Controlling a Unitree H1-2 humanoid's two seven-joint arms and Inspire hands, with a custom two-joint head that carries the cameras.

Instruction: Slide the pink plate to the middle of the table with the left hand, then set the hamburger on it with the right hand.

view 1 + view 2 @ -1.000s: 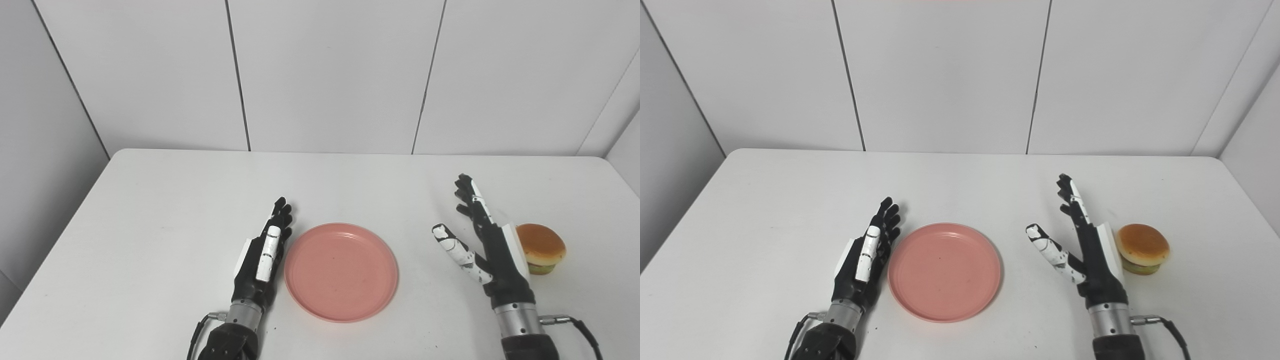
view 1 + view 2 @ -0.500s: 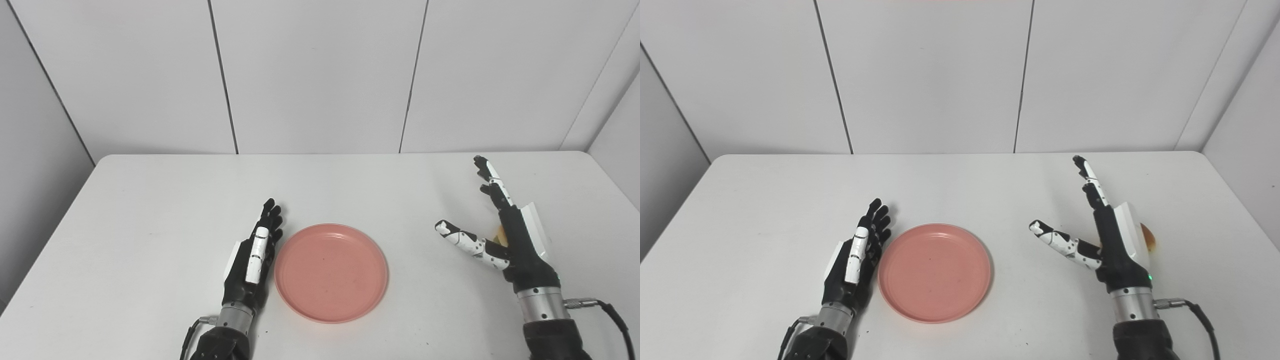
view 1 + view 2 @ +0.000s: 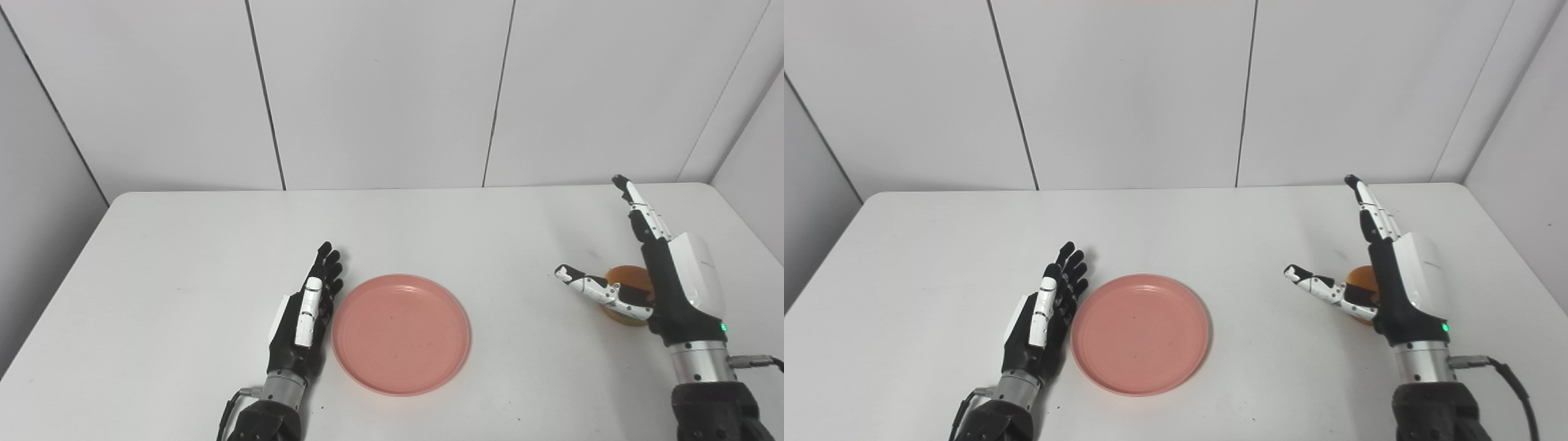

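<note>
Presently we find the round pink plastic plate [image 3: 401, 334] central; left hand [image 3: 303, 318] spread beside it, right hand [image 3: 655, 282] spread over the orange-bunned hamburger [image 3: 625, 294].

Both hands [image 3: 304, 312] [image 3: 664, 288] apparently open, empty.

A white rectangular table with rounded corners [image 3: 184, 245] is filling most of the lower frame, backing onto pale panelled walls. A round pink plastic plate [image 3: 401, 334] is lying flat on it, just below the centre of the frame, nothing on it. Over at the right of the frame, a small hamburger with a golden-brown bun [image 3: 625, 294] is sitting on the tabletop, well apart from the plate and partly hidden behind a robot hand. The rest of the surface is showing plain white.
</note>
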